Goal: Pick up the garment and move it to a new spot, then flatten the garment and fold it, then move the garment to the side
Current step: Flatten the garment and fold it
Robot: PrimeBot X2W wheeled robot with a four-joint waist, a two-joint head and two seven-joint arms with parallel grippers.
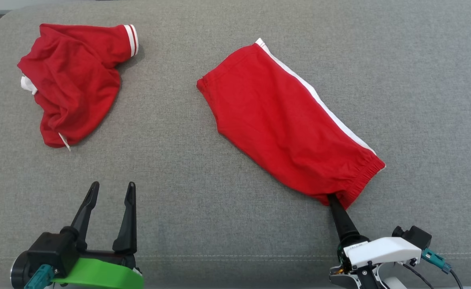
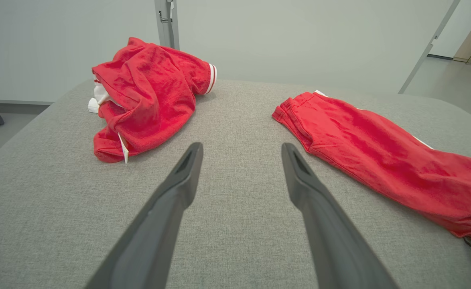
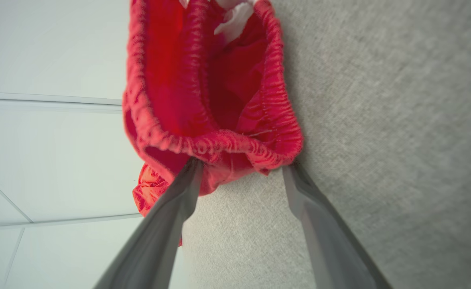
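Note:
Red shorts (image 1: 283, 120) with a white side stripe lie flat and slanted on the grey padded table (image 1: 203, 200), right of centre, their elastic waistband at the near right end. My right gripper (image 1: 334, 200) is turned on its side at the waistband's near corner. In the right wrist view the right gripper (image 3: 239, 165) is open, its fingertips (image 3: 193, 166) touching the bunched waistband of the shorts (image 3: 207, 80), which hides the very tips. My left gripper (image 1: 113, 188) stands open over bare table at the near left, well away from the shorts (image 2: 380, 160).
A second red garment (image 1: 73, 80) with white-striped cuffs lies crumpled at the far left, also ahead of the left gripper (image 2: 239, 148) as a heap (image 2: 147, 96). The table's near edge runs just behind both grippers. Beyond the far edge stand a metal post (image 2: 167, 24) and a wall.

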